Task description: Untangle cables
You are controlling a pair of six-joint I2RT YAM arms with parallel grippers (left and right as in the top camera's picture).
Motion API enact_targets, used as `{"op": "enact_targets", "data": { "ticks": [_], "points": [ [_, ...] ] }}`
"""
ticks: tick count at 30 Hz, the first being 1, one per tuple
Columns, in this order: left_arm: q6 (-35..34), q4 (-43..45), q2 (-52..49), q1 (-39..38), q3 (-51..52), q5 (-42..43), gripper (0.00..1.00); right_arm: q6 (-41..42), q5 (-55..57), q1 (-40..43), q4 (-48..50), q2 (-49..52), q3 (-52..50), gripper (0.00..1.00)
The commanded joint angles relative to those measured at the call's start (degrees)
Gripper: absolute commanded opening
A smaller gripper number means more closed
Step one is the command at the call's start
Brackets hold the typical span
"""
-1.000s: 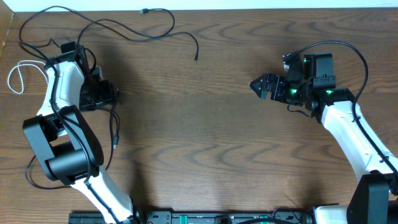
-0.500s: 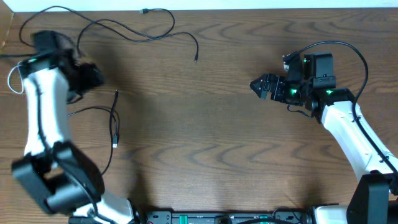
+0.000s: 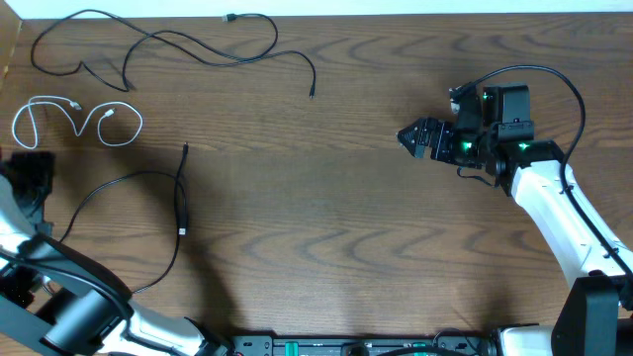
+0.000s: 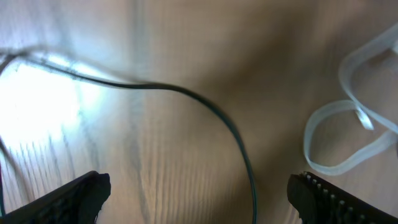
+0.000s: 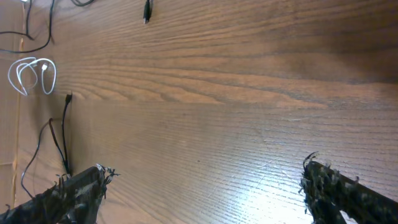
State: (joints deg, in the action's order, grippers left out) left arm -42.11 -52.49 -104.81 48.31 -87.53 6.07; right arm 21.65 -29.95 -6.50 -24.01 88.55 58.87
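The three cables lie apart on the left of the table. One long black cable point(image 3: 198, 44) snakes along the far edge. The white cable point(image 3: 74, 119) lies in open loops below it, and shows at the right of the blurred left wrist view point(image 4: 348, 124). The second black cable point(image 3: 181, 188) runs down from a plug and curves left in a wide loop. My left gripper point(image 3: 33, 170) is at the far left edge, open and empty point(image 4: 199, 199) above that black cable point(image 4: 205, 102). My right gripper point(image 3: 410, 136) hovers open and empty point(image 5: 205, 193) at right of centre.
The wooden table point(image 3: 336, 227) has its white far edge at the top. The right arm's own thick black wire point(image 3: 554, 79) arcs above its wrist. The right wrist view shows the white cable point(image 5: 31, 74) and a black cable point(image 5: 62, 137) far off at its left.
My left arm has swung away from the top left to the left edge. The white cable is now uncovered in loops, and the lower black cable's loop is less covered. The right arm has not moved.
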Motion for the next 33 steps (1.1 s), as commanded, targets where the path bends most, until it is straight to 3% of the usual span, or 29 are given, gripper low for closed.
{"op": "enact_targets", "data": {
  "ticks": [1, 5, 9, 18, 24, 27, 33],
  "points": [
    [-14.3, -0.8, -2.8, 1.5, 1.4, 0.0, 0.97, -1.1, 0.6, -0.3, 0.2, -0.1, 0.4, 0.99],
    [-24.0, -1.0, -6.1, 2.1, 2.7, -1.2, 0.97, -1.1, 1.8, -0.3, 0.2, -0.1, 0.4, 0.99],
    [-30.3, -0.7, -9.6, 2.7, 2.7, -11.8, 0.89, -1.1, 1.8, -0.3, -0.1, -0.1, 0.3, 0.99],
    [-33.1, -0.5, -13.8, 7.4, 2.7, -15.6, 0.88, -1.1, 1.8, -0.3, -0.6, -0.1, 0.3, 0.99],
    [-32.6, 3.0, -16.7, 9.7, 2.7, -15.8, 0.66, -0.9, 1.8, -0.3, -0.3, -0.1, 0.3, 0.99],
    [-28.8, 6.1, -17.5, 9.7, 2.7, -15.8, 0.58, -0.4, 1.7, -0.3, -0.3, -0.1, 0.4, 0.99],
    [-16.9, 14.6, -17.7, 9.7, 2.7, -15.7, 0.22, 0.2, 1.3, -0.3, -0.2, -0.1, 0.3, 0.99]
  ]
}}
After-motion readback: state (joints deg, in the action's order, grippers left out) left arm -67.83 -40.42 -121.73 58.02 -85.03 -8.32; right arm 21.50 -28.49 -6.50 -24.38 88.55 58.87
